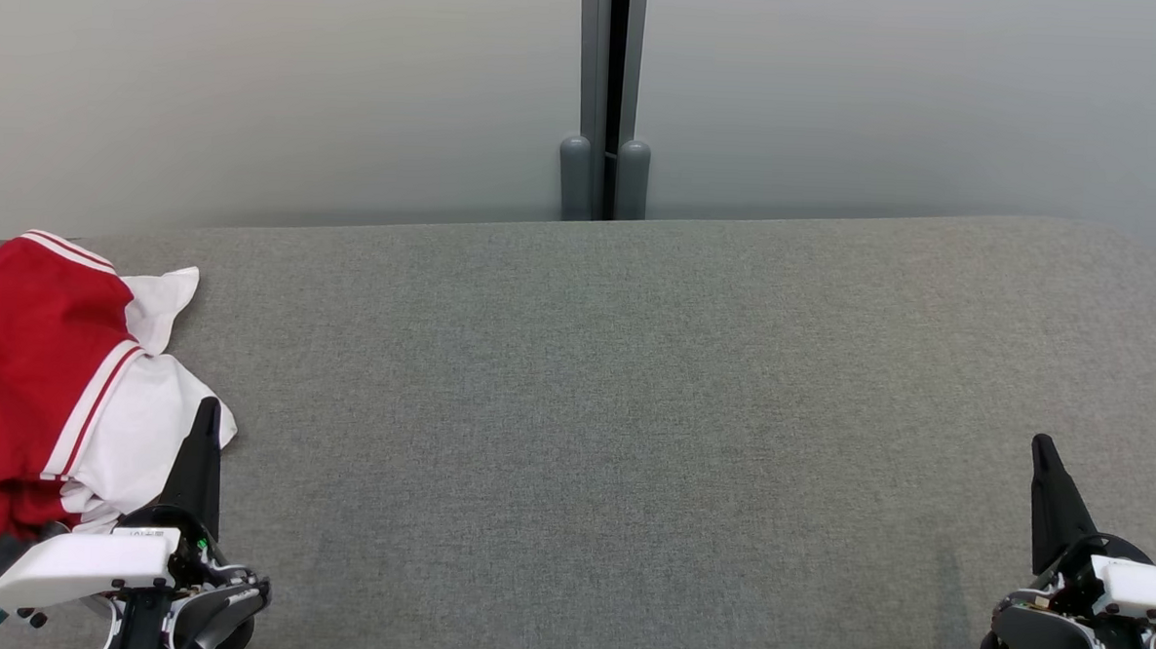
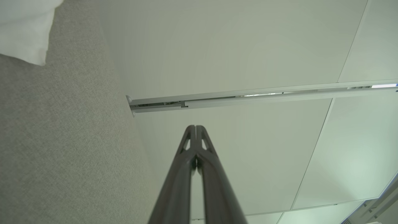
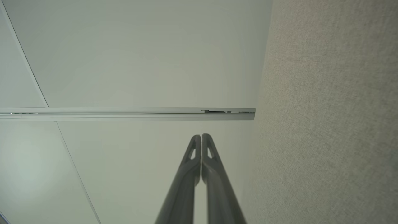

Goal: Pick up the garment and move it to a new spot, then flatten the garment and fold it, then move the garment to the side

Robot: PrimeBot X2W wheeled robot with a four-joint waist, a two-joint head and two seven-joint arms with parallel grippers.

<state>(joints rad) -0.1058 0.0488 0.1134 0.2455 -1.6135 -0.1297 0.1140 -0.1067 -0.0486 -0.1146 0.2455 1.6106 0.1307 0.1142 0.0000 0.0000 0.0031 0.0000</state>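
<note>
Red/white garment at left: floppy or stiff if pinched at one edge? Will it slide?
Probably floppy: the garment lies crumpled in soft folds, so a one-point pinch would likely leave the rest hanging. Likely light for its bulk; the cloth looks thin. On the grey woven surface, a push would probably bunch it rather than slide it.

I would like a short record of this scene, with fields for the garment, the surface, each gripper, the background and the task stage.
garment: red and white garment, crumpled, at the left end of the surface
surface: grey fabric surface
left gripper: left gripper shut, holding nothing, beside the garment's white part
right gripper: right gripper shut, holding nothing, far from the garment
background: pale wall panels, dark post
task stage: garment not yet picked up
</note>
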